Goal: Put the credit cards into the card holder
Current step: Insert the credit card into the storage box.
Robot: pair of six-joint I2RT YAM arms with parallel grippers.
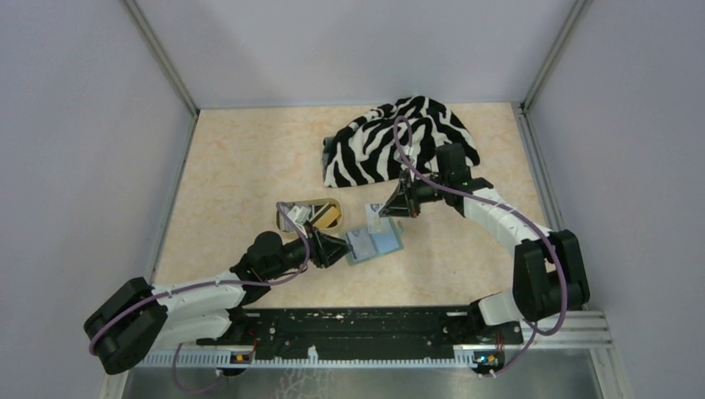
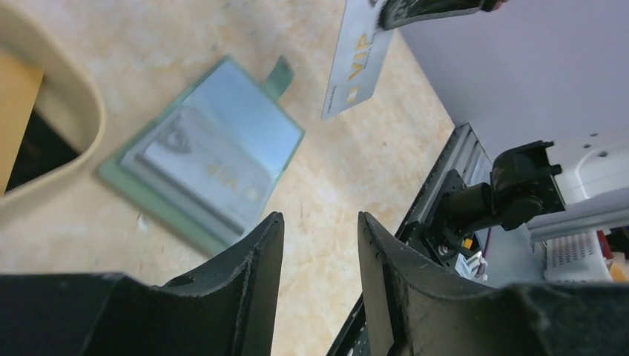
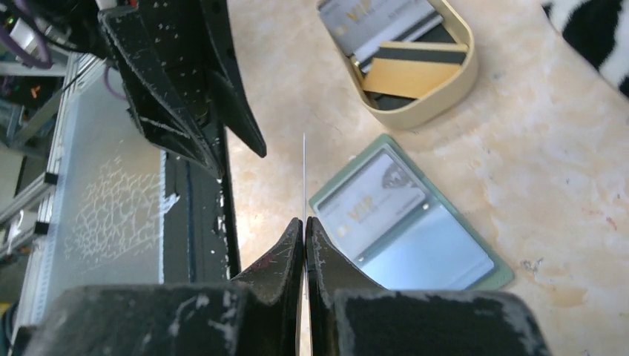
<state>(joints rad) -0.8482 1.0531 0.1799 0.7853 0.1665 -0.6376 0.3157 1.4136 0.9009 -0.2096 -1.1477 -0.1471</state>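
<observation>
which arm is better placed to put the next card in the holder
Right. The right gripper is shut on a card, held on edge close over the open holder. The left gripper is open and empty beside it.

Sage-green card holder [image 3: 438, 252] open flat, silver card [image 3: 374, 204] inside, second card [image 2: 356, 63] aloft above

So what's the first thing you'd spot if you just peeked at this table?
Probably the zebra-striped cloth, bunched up at the far side of the table. Next, the right gripper pinching a silver VIP card on edge in the air, close by the open green card holder in the middle. Beside that sits a tan oval tray with more cards in it.
</observation>
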